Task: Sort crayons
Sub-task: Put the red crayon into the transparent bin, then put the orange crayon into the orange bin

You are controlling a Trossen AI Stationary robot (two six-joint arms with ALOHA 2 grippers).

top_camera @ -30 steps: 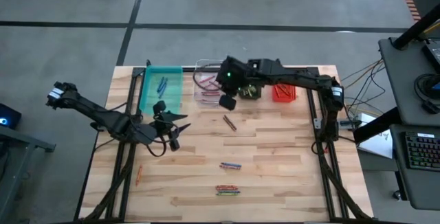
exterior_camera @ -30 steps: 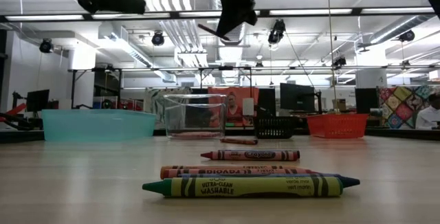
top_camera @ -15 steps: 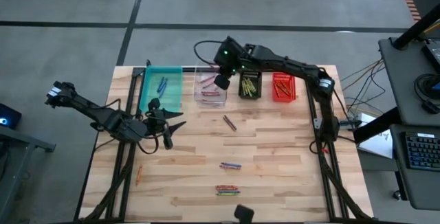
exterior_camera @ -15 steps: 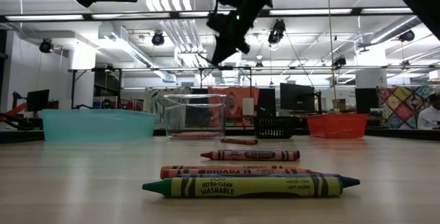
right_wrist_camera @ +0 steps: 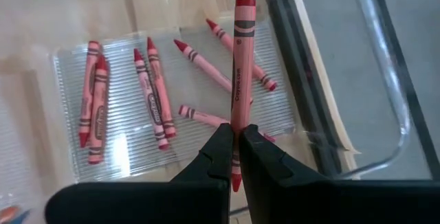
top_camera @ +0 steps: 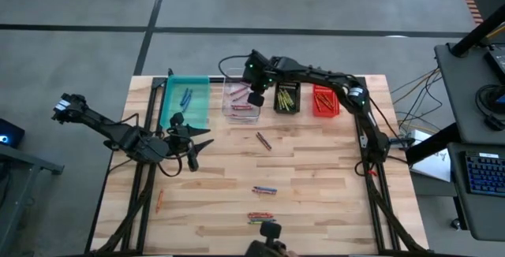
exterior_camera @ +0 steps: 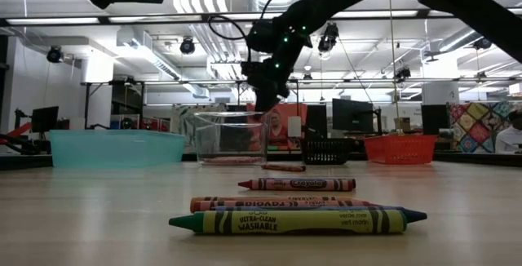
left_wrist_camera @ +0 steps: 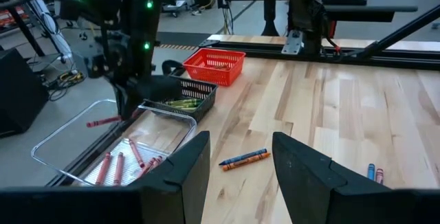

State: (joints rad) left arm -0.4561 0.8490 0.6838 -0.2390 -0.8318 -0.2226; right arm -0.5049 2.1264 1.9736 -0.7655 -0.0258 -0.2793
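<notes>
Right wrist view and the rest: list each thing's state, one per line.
Right tool: shut on red crayon, above clear bin.
Red crayon: held, not yet dropped.
Clear bin: red crayons lying inside.
Left tool: open, empty.
Black bin: holds crayons.
Teal bin: holds blue crayons.

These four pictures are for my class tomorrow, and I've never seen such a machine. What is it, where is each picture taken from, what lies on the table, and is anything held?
It is a robot with two dark arms at a wooden table, each ending in a two-finger claw. One picture looks straight down, one looks level across the tabletop, and two come from cameras on the wrists.

At the table's far edge stand a teal bin, a clear bin, a black bin and a red bin. Loose crayons lie on the wood.

The right claw hangs over the clear bin, shut on a red crayon; more red crayons lie below it. The left claw waits open and empty near the teal bin.
</notes>
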